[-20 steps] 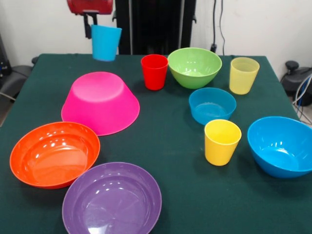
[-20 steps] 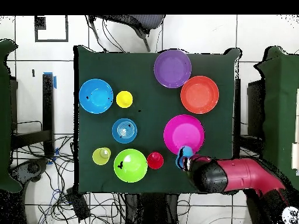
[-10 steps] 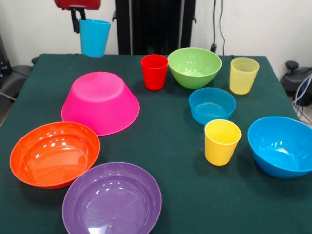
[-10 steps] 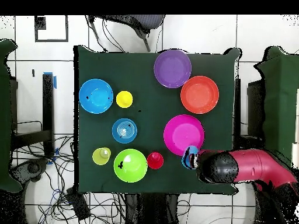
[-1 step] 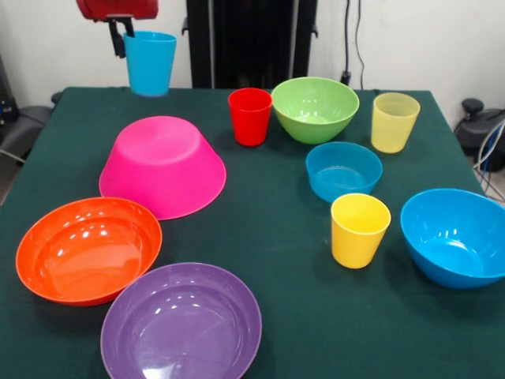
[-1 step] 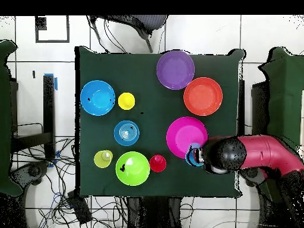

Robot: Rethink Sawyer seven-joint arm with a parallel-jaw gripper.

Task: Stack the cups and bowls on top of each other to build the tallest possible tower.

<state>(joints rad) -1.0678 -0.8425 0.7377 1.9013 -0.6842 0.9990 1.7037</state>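
Observation:
My gripper (image 5: pixel 126 33) is shut on the rim of the blue cup (image 5: pixel 150 63), which hangs upright above the table's far left, behind the upside-down pink bowl (image 5: pixel 162 164). From above, the blue cup (image 6: pixel 192 156) sits at the edge of the pink bowl (image 6: pixel 185 136), partly under the arm. On the table stand the red cup (image 5: pixel 250 116), the opaque yellow cup (image 5: pixel 360 230) and the pale yellow cup (image 5: pixel 394 121). The orange bowl (image 5: pixel 87 249), purple bowl (image 5: pixel 181 322), green bowl (image 5: pixel 315 108), small blue bowl (image 5: pixel 343 170) and medium blue bowl (image 5: pixel 456 235) all sit open side up.
The red arm (image 6: pixel 255 155) reaches in over the table's right edge in the overhead view. A dark green cloth (image 5: pixel 268 229) covers the table. Cables and a chair lie beyond its edges.
The gripper with the blue cup has risen and shifted left in the front view, toward the pink bowl in the overhead view. Nothing else has moved.

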